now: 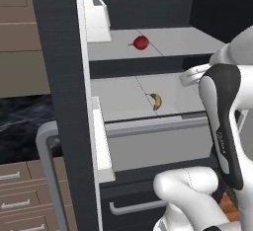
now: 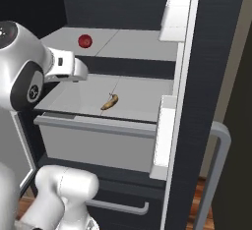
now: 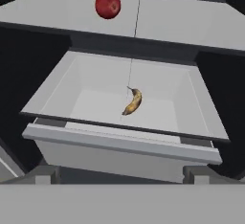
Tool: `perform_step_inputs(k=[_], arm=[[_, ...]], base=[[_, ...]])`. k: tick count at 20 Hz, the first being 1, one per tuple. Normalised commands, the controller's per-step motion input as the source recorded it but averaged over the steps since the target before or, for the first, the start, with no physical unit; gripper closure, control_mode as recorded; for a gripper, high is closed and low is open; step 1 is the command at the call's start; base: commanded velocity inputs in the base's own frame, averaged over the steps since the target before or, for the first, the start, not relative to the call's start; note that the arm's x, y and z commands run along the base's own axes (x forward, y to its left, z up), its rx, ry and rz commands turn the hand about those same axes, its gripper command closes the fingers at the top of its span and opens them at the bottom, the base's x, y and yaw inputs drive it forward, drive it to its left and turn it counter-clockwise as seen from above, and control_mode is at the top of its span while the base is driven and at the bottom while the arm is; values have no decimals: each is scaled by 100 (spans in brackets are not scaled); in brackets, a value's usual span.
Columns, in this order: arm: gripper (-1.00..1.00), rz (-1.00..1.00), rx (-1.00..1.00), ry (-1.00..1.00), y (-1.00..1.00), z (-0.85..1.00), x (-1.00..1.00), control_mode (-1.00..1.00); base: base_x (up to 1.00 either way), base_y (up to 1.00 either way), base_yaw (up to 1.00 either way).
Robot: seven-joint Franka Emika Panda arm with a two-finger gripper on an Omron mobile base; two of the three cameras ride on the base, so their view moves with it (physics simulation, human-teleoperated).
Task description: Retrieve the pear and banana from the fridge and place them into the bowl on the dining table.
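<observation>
My hand (image 3: pixel 122 173) is spread as wide as it goes and holds nothing; its two dark fingertips (image 3: pixel 45 174) stand at the bottom of the hand view, well short of the fruit. I hang in front of the open fridge (image 1: pixel 59 77), its charcoal doors swung out to either side, each with a long grey handle (image 2: pixel 216 175).

The banana (image 3: pixel 132 102) lies on the lower pale grey shelf (image 3: pixel 86 103), near the middle of it and a little back from the front edge, just beside the thin seam line that runs front to back. It is small, curved, yellow with brownish shading, its stem end pointing toward the back of the fridge. In the left base view it sits just left of my forearm.

On the upper shelf (image 3: pixel 191 22) rests a round red fruit (image 3: pixel 107 4), near that same seam and toward the shelf's front edge.

Below the lower shelf a pale drawer front (image 2: pixel 93 143) juts forward, and lower still is a dark drawer with a grey bar handle (image 1: pixel 136 208).

There is faint lettering on my dark arm cover (image 1: pixel 222 143), too small to read.
</observation>
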Motion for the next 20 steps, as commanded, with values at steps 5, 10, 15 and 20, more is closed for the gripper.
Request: perform_step_inputs(k=[5,10,15,20], arm=[[-100,-3,0,0,7,23,52,-100],[-100,0,0,-1,0,0,60,-100],[-100,0,0,0,4,0,58,-100],[-100,0,1,0,20,0,64,-100]], base=[[0,0,0],[0,0,0],[0,0,0],[0,0,0]])
